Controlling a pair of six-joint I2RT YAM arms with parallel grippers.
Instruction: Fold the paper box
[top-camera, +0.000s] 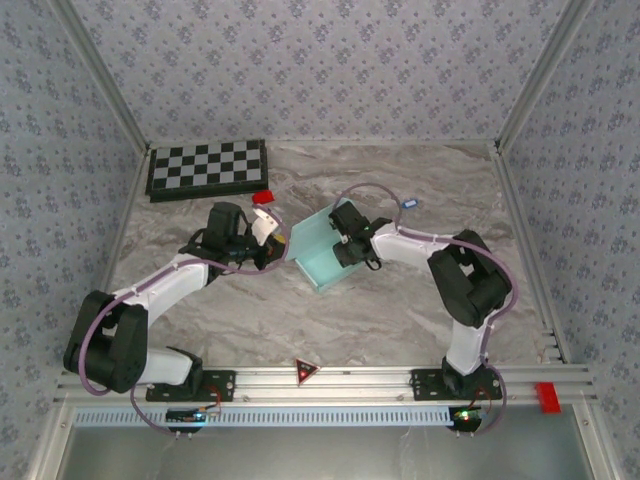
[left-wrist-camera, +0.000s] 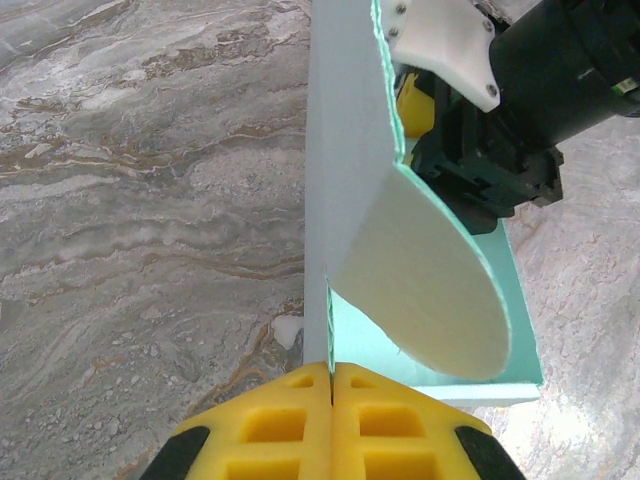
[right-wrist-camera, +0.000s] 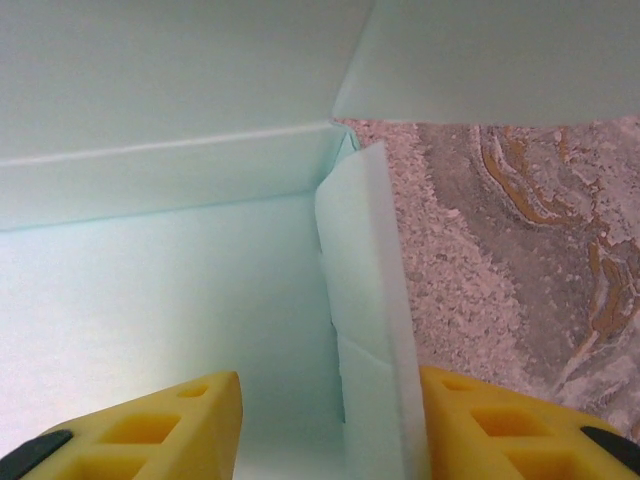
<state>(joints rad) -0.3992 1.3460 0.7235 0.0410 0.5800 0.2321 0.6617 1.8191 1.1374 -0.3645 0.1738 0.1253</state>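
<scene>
The pale cyan paper box (top-camera: 318, 252) stands partly formed at the middle of the table, between the two arms. My left gripper (left-wrist-camera: 331, 372) is shut on the box's raised lid, whose thin edge runs between the yellow fingers; a rounded flap (left-wrist-camera: 430, 290) curves beside it. My right gripper (right-wrist-camera: 330, 420) is open and straddles an upright wall (right-wrist-camera: 375, 330) of the box, one finger inside over the floor (right-wrist-camera: 150, 310), the other outside over the table. In the top view the right gripper (top-camera: 345, 238) reaches into the box from the right and the left gripper (top-camera: 283, 247) holds its left edge.
A black-and-white checkerboard (top-camera: 208, 168) lies at the back left. A small red block (top-camera: 263, 197) sits just behind the left gripper. A small blue-white piece (top-camera: 408, 204) lies behind the right arm. Patterned walls close in the marbled table (top-camera: 250, 310).
</scene>
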